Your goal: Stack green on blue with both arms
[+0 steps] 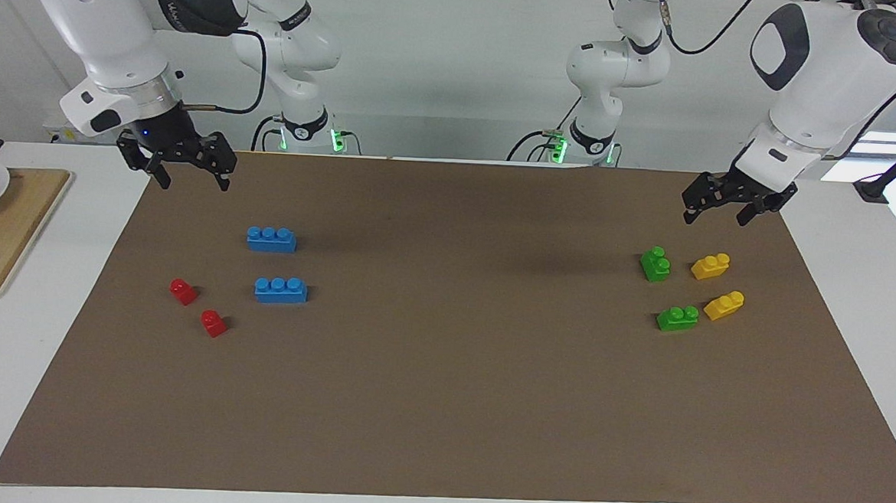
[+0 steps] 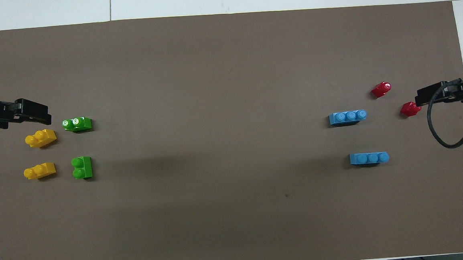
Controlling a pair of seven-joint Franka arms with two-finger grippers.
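Green bricks: 2 pcs, on brown mat, left arm's end, each beside a yellow brick. Blue bricks: 2 pcs, right arm's end, w/ 2 red bricks nearby. Left gripper: raised over mat edge, jaws apart, holding nothing. Right gripper: same.
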